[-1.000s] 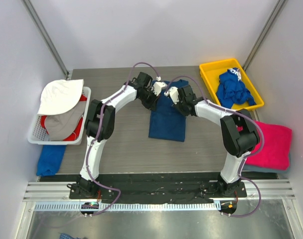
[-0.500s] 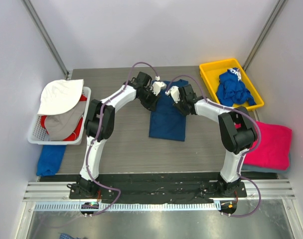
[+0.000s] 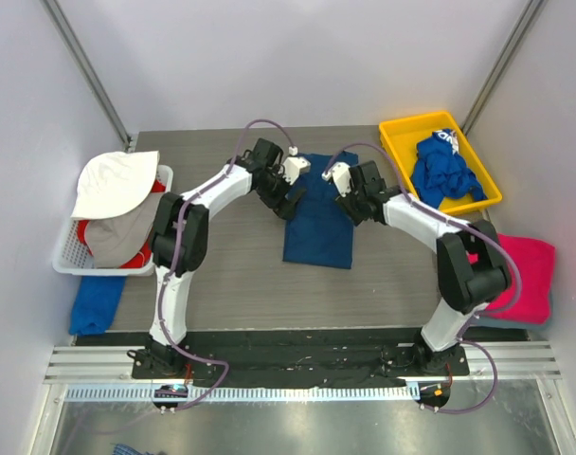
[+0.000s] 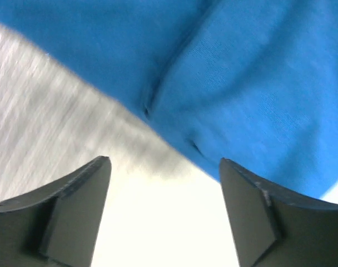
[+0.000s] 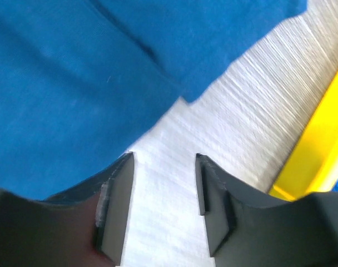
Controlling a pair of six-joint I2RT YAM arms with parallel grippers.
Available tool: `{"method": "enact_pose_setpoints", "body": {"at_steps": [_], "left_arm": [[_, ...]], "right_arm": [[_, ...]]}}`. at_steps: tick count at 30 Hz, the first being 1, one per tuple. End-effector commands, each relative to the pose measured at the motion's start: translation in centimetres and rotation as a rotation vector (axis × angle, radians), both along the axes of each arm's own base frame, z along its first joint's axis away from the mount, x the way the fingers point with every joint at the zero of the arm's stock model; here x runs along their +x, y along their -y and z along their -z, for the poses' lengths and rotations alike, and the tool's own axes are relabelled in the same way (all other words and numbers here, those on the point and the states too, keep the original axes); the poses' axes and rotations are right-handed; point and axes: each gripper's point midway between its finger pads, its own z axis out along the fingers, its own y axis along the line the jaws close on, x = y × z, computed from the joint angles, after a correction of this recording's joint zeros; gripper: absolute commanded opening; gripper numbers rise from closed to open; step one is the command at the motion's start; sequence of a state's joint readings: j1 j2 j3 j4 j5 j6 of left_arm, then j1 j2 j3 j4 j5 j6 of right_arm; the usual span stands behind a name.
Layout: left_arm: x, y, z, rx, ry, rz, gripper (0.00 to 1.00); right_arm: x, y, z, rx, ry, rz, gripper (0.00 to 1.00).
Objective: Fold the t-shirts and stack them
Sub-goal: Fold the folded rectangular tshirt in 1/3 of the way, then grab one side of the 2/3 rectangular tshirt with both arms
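A dark blue t-shirt lies folded into a narrow oblong in the middle of the table, its long side running from the far edge toward the arms. Both arms reach over its far half, one on each side.

The left gripper sits at the shirt's left edge. In the left wrist view its fingers stand wide apart with nothing between them. The left gripper is over bare table, and the shirt lies just beyond the fingertips, its edge running slantwise across the view with a soft crease in the cloth.

The right gripper sits at the shirt's right edge. In the right wrist view its fingers are also parted and empty, the right gripper hanging over bare table. The shirt fills the upper left of that view, its edge passing close by the left fingertip. Whether that finger touches the cloth cannot be told.

A yellow bin at the far right corner holds a crumpled royal-blue t-shirt; the bin's side shows in the right wrist view. A pink t-shirt lies folded off the table's right edge. A white basket of clothes stands at the left.
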State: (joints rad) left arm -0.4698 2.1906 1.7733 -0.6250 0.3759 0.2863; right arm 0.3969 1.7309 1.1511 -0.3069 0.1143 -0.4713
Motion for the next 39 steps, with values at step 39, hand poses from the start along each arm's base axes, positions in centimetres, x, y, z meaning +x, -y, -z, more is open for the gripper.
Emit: {"method": "enact_pose_setpoints", "body": {"at_steps": [39], "left_arm": [[-13.5,2.4,2.2,-0.011,-0.196,0.051,0.83]], "right_arm": [[-13.9,-3.7,5.1,-0.085,-0.170,-0.268,0.52]]}}
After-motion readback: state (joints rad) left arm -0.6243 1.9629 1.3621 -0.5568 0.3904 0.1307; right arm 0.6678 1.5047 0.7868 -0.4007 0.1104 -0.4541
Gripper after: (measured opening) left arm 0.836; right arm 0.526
